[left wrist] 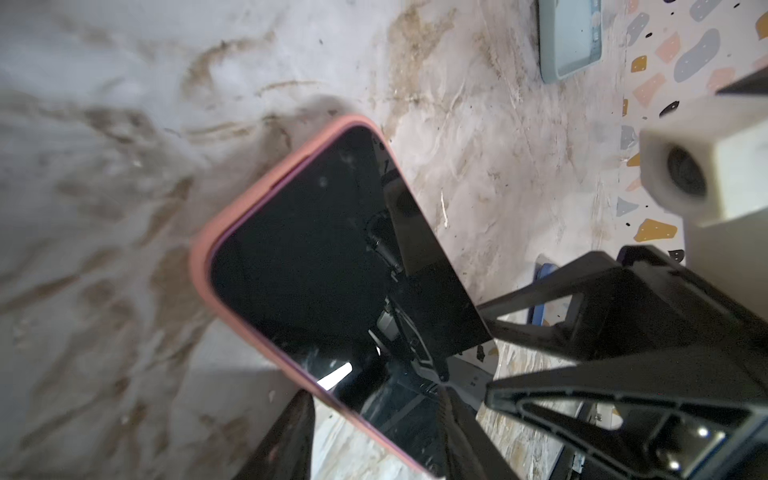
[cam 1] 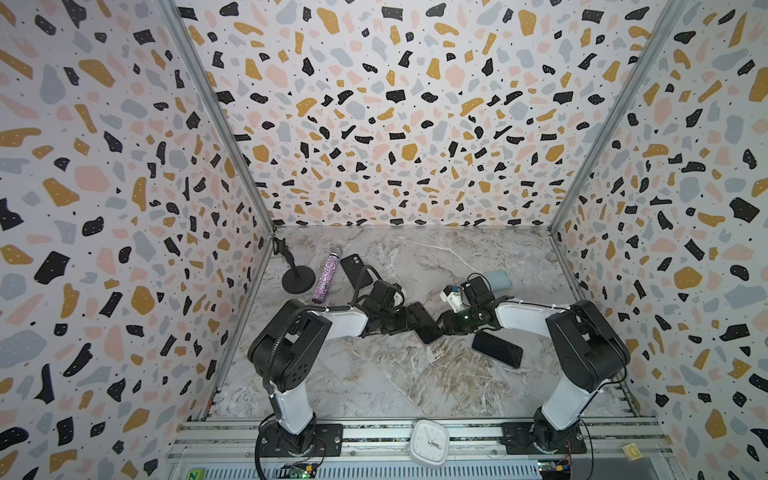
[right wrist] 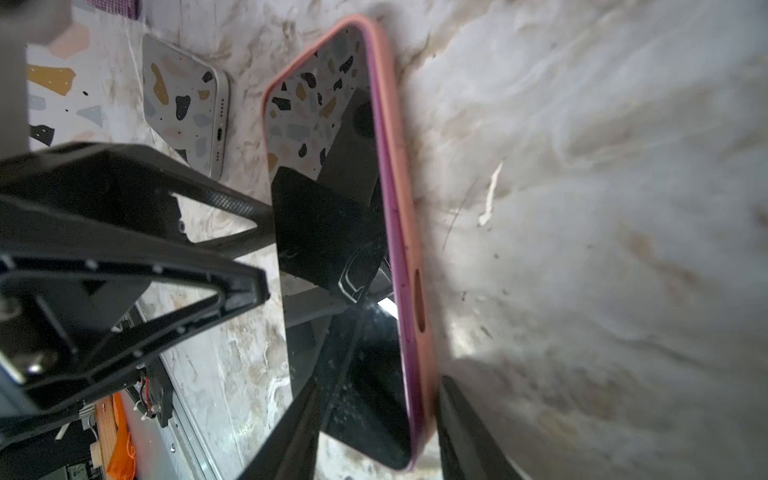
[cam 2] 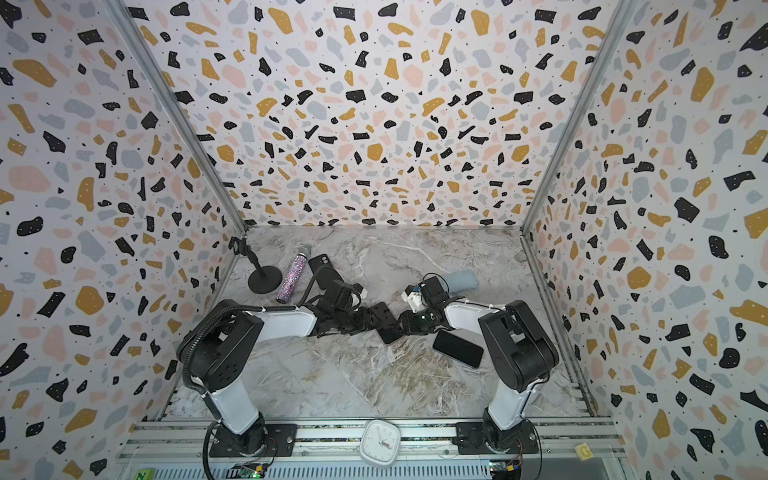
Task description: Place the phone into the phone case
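The phone (cam 1: 426, 328) lies screen up mid-table in both top views, set in a pink phone case (left wrist: 203, 257). The pink rim wraps one long side and the far end; along the other long side no rim shows. My left gripper (cam 1: 409, 322) comes at it from the left and my right gripper (cam 1: 442, 326) from the right. In the left wrist view the left gripper (left wrist: 378, 390) has one finger outside the pink rim and one over the dark screen (left wrist: 311, 249). The right gripper (right wrist: 379, 380) clamps the phone (right wrist: 332, 232) likewise, one finger against the pink rim (right wrist: 415, 249).
A bare black phone (cam 1: 496, 349) lies just right of the grippers. A light blue case (cam 1: 496, 279) sits behind the right arm. At the back left are another dark phone (cam 1: 356, 270), a glitter microphone (cam 1: 328, 274) and a black stand (cam 1: 297, 278). A white clock (cam 1: 430, 440) rests on the front rail.
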Motion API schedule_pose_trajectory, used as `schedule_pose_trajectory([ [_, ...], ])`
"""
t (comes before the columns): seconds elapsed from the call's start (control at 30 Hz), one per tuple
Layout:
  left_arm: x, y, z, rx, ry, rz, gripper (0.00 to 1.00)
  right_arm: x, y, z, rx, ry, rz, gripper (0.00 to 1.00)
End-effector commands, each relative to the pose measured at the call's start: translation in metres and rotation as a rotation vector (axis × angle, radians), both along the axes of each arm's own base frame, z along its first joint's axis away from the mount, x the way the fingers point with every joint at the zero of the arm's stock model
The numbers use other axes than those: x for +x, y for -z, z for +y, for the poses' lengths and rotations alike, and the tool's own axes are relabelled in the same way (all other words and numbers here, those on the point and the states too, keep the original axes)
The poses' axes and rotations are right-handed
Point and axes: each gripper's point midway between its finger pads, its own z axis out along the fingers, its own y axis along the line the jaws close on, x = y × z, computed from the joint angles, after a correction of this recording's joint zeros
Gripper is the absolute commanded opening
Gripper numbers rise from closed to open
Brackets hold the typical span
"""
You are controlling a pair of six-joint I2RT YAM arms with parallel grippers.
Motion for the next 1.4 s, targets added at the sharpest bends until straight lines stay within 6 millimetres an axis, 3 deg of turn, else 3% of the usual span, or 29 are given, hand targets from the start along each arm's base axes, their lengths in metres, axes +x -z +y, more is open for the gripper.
schedule_pose_trajectory([
  [0.0,0.004,-0.012,-0.014,-0.035,0.034,-0.028,0.46,-0.016,-0.013,0.005,0.012,-0.031,-0.008,0.46],
  [0.2,0.002,-0.014,-0.013,-0.033,0.037,-0.034,0.41,-0.033,-0.009,0.008,-0.032,-0.077,-0.031,0.46],
  [0.43,-0.008,-0.015,-0.006,-0.031,0.032,-0.029,0.36,-0.039,0.002,0.002,-0.115,-0.094,-0.058,0.45],
  [0.87,-0.07,-0.007,0.008,0.087,0.104,0.06,0.35,-0.037,-0.003,0.008,-0.093,-0.077,-0.053,0.43],
  [1.37,-0.066,0.008,0.002,0.149,0.119,0.069,0.28,-0.037,-0.007,0.012,-0.069,-0.088,-0.056,0.43],
])
